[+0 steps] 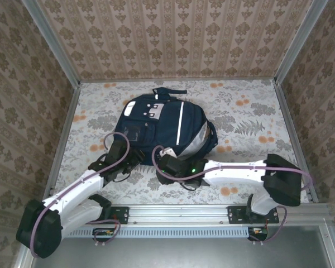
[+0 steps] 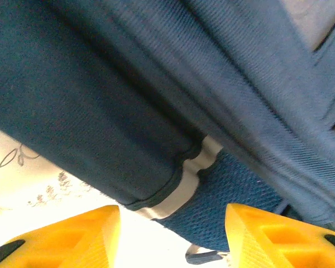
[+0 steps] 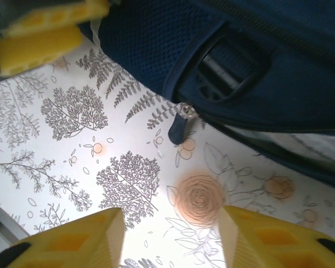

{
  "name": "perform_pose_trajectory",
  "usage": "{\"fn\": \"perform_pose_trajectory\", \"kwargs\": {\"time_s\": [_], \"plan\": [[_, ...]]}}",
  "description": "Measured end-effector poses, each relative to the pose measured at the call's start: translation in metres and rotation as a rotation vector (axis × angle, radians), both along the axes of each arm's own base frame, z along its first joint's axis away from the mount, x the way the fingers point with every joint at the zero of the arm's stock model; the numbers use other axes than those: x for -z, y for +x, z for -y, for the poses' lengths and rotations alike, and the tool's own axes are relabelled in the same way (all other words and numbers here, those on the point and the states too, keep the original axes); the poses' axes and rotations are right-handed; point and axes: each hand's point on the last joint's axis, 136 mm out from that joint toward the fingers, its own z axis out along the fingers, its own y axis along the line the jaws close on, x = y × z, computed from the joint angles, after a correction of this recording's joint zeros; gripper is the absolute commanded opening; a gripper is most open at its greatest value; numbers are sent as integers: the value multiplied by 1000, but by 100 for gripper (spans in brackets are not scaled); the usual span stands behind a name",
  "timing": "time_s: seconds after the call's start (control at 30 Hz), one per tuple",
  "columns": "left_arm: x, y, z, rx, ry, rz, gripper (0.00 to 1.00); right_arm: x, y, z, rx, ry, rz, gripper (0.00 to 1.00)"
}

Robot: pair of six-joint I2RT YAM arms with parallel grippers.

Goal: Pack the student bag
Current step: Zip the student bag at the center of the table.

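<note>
One student bag (image 1: 156, 125), one table (image 1: 251, 111), and a left claw (image 2: 173, 234) plus right claw (image 3: 170, 237), making two.

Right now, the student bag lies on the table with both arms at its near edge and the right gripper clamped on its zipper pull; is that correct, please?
Not quite: the right gripper is not clamped on the zipper pull. The right wrist view shows its jaws open over the tablecloth, the pull lying ahead of them untouched. The rest holds for the student bag.
</note>
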Motion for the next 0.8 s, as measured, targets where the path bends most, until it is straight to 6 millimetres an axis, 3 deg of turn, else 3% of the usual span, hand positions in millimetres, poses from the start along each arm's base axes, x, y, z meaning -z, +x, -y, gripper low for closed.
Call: {"fn": "perform_pose_trajectory", "kwargs": {"time_s": [0.13,0.33,0.53,0.8], "plan": [[-12,6,-7,-27,-32,33,54,11,-5,-22,25,-30,10,36],[-41,10,-32,-66,-31,93,75,28,0,-38,136,-88,6,32],[-72,10,-38,-33,-9,151,76,37,10,-32,251,-159,10,23],[-80,0,-43,16,50,150,76,43,19,-36,331,-243,17,24]]}}
